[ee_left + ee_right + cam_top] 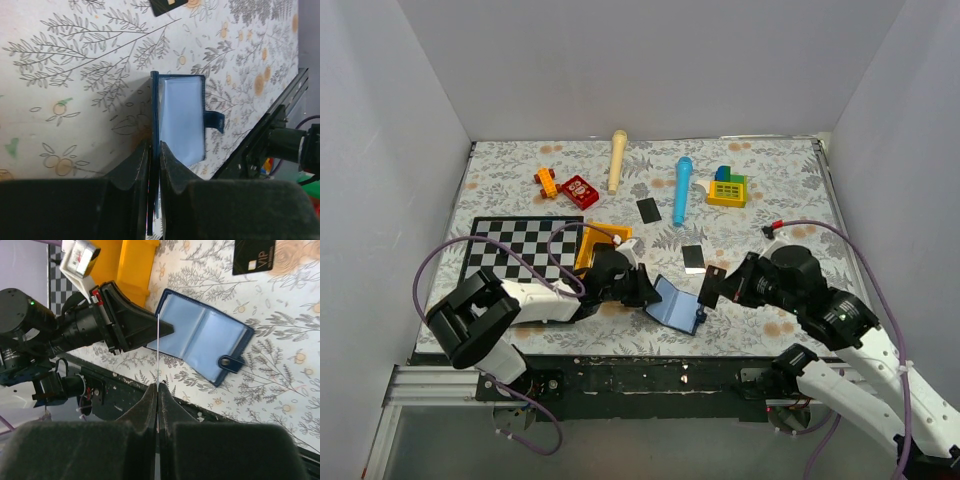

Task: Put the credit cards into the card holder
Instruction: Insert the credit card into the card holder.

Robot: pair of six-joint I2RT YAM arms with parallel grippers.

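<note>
Open wallet on table, left gripper pinching its cover, right gripper pinching a card edge-on

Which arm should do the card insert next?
Right. The right hand pinches a card edge-on, aimed at the open card holder; the left hand is busy clamping the holder's flap.
</note>
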